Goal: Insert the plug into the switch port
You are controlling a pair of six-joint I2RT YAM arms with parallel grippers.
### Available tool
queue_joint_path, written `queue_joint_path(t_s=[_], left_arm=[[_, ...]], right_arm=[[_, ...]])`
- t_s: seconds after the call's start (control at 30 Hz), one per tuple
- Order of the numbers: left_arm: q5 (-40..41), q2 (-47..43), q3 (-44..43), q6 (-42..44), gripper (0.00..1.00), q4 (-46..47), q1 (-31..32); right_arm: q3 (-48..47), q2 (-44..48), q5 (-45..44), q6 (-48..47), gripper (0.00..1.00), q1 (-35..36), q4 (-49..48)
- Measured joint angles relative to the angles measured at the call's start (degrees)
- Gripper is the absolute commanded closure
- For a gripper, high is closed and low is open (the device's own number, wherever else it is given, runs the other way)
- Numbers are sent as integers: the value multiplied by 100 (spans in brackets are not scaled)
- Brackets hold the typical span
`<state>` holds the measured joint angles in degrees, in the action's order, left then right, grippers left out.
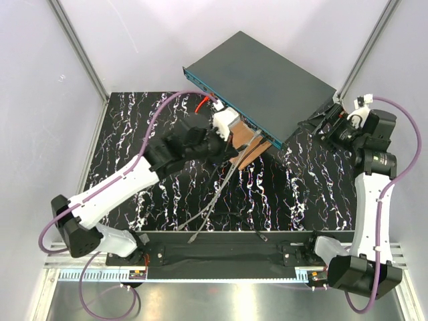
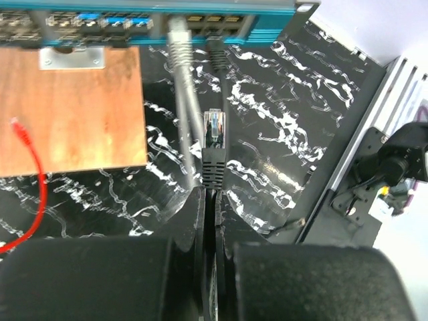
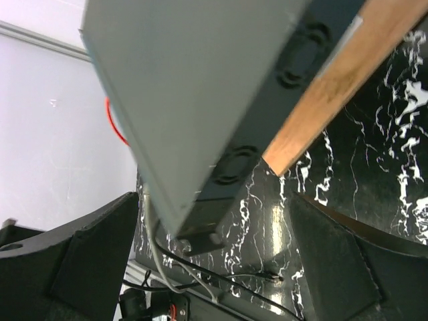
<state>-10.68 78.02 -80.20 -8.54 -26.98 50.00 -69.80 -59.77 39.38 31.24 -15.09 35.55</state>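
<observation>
Left gripper (image 2: 212, 200) pinching plug (image 2: 214, 130), tip aimed at switch (image 1: 267, 80) ports, not in yet. Right gripper (image 1: 322, 124) wide open at switch corner.

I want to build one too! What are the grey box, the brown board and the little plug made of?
The switch: probably painted metal, matte dark grey with crisp edges. The brown board: wood or coppery sheet, faintly streaked; hard to tell. The plug: clear shiny plastic tip, see-through, with a black rubbery-looking sleeve.
</observation>
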Motion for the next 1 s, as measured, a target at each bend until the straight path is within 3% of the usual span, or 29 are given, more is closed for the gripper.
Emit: queue_joint_path(t_s=[0.53, 0.83, 1.0], left_arm=[[1303, 1145, -1189, -411, 100, 129, 590], [1521, 1416, -1314, -481, 100, -87, 691], [1572, 1523, -1499, -476, 100, -190, 772]], right_arm=[[1093, -616, 704, 1290, 7, -31, -2564], [1204, -855, 844, 1523, 7, -31, -3038], [1342, -857, 881, 1622, 14, 11, -3191]])
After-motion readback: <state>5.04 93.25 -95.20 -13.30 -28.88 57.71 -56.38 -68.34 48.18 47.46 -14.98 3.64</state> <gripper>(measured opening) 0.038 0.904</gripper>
